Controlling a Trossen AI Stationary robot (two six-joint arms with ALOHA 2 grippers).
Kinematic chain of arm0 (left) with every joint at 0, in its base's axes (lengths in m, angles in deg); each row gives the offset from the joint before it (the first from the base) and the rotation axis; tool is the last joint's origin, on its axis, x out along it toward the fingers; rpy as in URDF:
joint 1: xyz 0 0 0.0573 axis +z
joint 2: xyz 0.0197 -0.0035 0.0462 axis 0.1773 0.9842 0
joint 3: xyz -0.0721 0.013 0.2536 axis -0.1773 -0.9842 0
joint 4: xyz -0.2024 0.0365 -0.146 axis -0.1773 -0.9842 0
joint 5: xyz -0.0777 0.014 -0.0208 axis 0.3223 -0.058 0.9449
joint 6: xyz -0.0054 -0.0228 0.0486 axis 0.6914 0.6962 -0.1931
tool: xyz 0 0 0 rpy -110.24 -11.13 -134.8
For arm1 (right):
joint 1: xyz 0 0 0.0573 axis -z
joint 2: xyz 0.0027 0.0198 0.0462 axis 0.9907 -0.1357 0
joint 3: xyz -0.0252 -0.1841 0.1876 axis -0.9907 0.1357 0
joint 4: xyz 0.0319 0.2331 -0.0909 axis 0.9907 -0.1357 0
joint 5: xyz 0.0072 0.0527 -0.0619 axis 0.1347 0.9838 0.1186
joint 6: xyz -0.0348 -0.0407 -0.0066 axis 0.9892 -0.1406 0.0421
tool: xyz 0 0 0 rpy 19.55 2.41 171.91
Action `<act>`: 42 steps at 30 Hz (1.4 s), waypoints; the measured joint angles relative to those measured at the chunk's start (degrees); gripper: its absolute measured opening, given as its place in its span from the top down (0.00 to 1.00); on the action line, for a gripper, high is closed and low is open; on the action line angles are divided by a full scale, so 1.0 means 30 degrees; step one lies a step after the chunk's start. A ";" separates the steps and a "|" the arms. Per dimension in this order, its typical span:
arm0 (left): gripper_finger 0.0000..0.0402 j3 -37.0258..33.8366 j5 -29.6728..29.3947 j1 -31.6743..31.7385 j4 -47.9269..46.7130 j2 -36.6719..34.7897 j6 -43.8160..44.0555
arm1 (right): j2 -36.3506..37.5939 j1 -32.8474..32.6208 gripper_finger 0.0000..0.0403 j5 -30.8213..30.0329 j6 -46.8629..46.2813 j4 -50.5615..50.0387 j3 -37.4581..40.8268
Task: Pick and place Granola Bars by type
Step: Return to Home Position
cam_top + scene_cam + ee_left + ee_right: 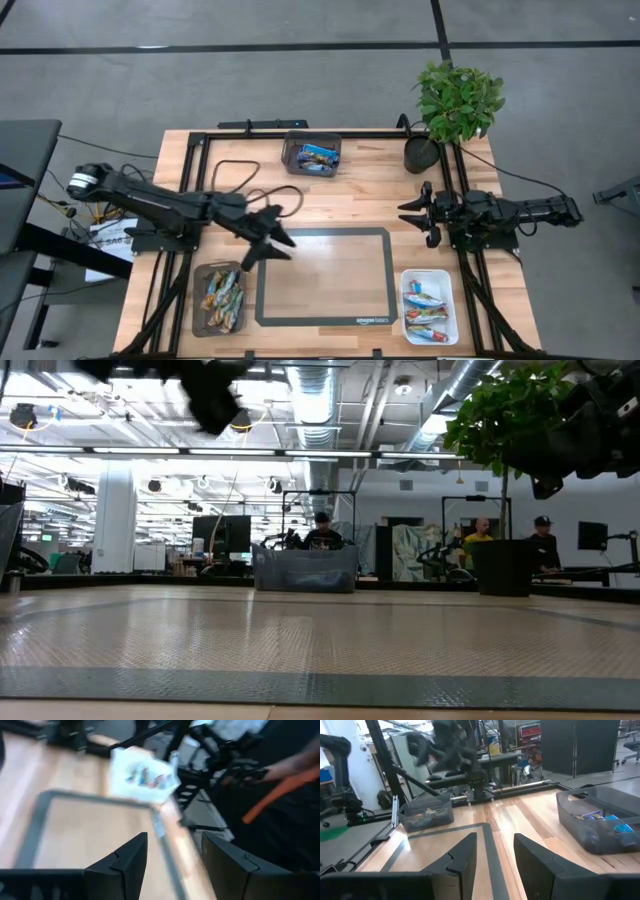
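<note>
My left gripper (275, 240) hangs with its fingers spread and nothing between them, over a corner of the grey-bordered mat on the pale wooden table (370, 195). Just beside it, toward the front edge, a dark grey plastic bin (200, 272) holds the shiny brown-orange granola bars (222, 298), heaped with their long axes mostly along the bin. Ahead of its fingertips, across the mat, a white tray (448, 275) holds white red-and-blue bars (426, 312) lying crosswise. My right gripper (420, 213), likewise spread and empty, waits near that tray. Off its side, the bright blue bars (318, 156) lie lengthwise in a second dark bin (290, 150).
</note>
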 joint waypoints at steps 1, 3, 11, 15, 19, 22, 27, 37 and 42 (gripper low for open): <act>0.56 -0.1069 -0.0484 0.0000 0.0220 -0.0799 0.0088 | -0.0006 0.0000 0.70 0.0006 0.0000 0.0000 0.0000; 0.56 -0.3148 -0.1268 0.0000 0.0317 -0.2723 0.0234 | -0.0004 0.0000 0.70 0.0005 -0.0007 0.0000 0.0000; 0.56 -0.9707 -0.2359 -0.0066 0.0346 -1.1677 -0.0394 | -0.0006 0.0000 0.70 -0.0001 -0.0022 -0.0015 0.0000; 0.56 -1.1657 -0.1688 -0.0066 -0.0070 -1.5736 -0.0982 | -0.0006 0.0000 0.70 -0.0002 -0.0021 -0.0015 0.0000; 0.56 -1.2281 -0.0834 -0.0070 -0.1644 -1.9042 -0.2179 | -0.0006 0.0000 0.70 -0.0008 -0.0021 -0.0015 0.0000; 0.56 -1.2768 -0.1404 -0.0073 -0.2171 -2.1135 -0.3262 | -0.0006 0.0000 0.70 -0.0008 -0.0015 -0.0021 0.0000; 0.56 -1.2744 -0.4024 -0.0059 -0.3084 -2.2061 -0.4790 | 0.0001 0.0000 0.70 -0.0033 -0.0015 0.0032 0.0000; 0.56 -1.2744 -0.8146 -0.0044 -0.3218 -2.2010 -0.4172 | 0.0001 0.0000 0.70 -0.0074 -0.0015 0.0182 0.0015; 0.56 -1.2744 -0.7555 -0.0044 -0.3284 -2.2011 -0.3379 | 0.0001 0.0000 0.70 -0.0088 -0.0015 0.0192 0.0017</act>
